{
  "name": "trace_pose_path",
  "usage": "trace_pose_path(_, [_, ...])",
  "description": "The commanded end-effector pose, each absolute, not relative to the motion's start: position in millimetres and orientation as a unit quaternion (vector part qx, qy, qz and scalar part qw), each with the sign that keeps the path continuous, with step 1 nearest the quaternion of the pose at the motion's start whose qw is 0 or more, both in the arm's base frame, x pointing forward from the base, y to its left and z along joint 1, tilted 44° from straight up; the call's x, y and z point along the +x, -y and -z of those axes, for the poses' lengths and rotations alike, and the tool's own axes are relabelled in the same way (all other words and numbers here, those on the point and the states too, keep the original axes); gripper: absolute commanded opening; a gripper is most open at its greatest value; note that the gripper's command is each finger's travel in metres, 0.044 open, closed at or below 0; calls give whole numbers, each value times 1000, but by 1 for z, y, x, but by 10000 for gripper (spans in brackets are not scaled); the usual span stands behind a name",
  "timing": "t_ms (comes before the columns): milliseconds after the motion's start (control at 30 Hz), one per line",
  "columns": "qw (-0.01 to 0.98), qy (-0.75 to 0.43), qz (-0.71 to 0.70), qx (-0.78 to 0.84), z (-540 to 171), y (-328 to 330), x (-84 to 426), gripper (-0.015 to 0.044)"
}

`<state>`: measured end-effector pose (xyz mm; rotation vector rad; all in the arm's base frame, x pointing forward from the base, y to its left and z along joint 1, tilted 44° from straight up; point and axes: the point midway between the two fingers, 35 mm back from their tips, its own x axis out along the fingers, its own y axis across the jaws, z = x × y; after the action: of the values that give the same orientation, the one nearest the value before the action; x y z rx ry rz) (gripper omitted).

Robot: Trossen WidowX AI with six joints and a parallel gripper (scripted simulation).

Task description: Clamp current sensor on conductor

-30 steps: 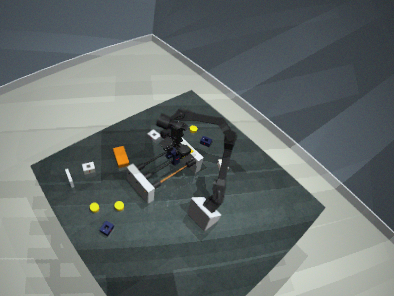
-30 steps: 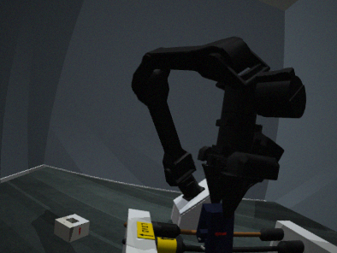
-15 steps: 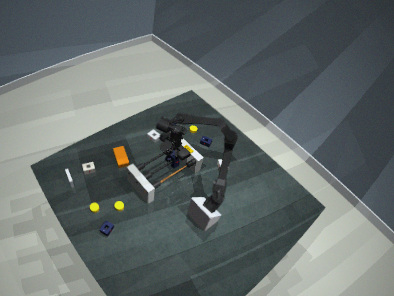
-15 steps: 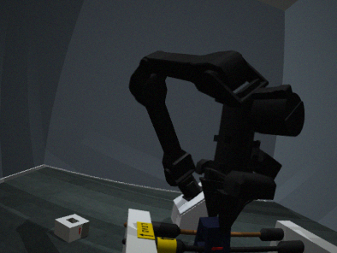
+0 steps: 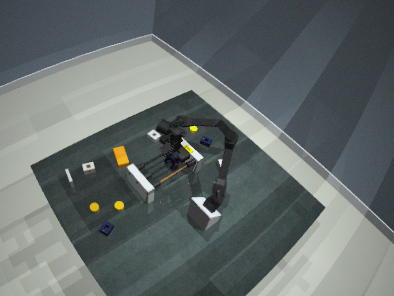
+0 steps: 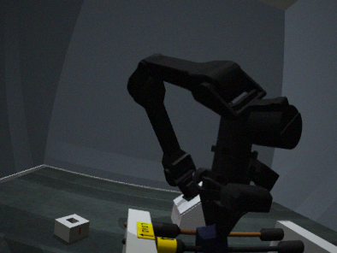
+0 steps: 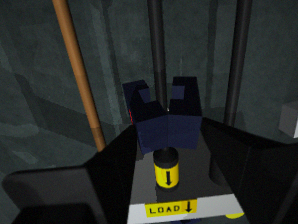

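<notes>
The dark blue split-core sensor (image 5: 172,162) (image 6: 206,239) (image 7: 170,131) is held in my gripper (image 7: 167,126), shut on its sides near the hinge end. In the wrist view its two jaws stand apart, and the middle black conductor (image 7: 157,50) runs in line with the gap between them. How deep the conductor sits there is unclear. This conductor has a yellow band (image 7: 167,176) (image 6: 167,244) with a black arrow, beside the LOAD label (image 7: 171,207) on the white end block (image 7: 220,202) (image 5: 197,155) (image 6: 136,245). The sensor's own arrow is the red mark on its left side, seen nearly edge-on.
A copper conductor (image 7: 80,75) (image 5: 173,173) and another black conductor (image 7: 237,60) flank the middle one. The far end block (image 5: 141,183) holds their other ends. An orange block (image 5: 121,156), a white holed block (image 5: 88,167), a yellow disc (image 5: 119,205) and a navy part (image 5: 104,228) lie around.
</notes>
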<state>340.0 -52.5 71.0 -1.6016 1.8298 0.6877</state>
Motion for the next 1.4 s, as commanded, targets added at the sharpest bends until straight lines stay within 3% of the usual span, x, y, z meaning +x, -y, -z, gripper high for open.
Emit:
trace_pose_path(0, [303,-689,-259,-605,-71,51,340,0])
trace_pose_path(1300, [303,-689,-259,-605,-71,51,340,0])
trace_pose_path(1367, [303,-689,-259,-605,-71,51,340,53])
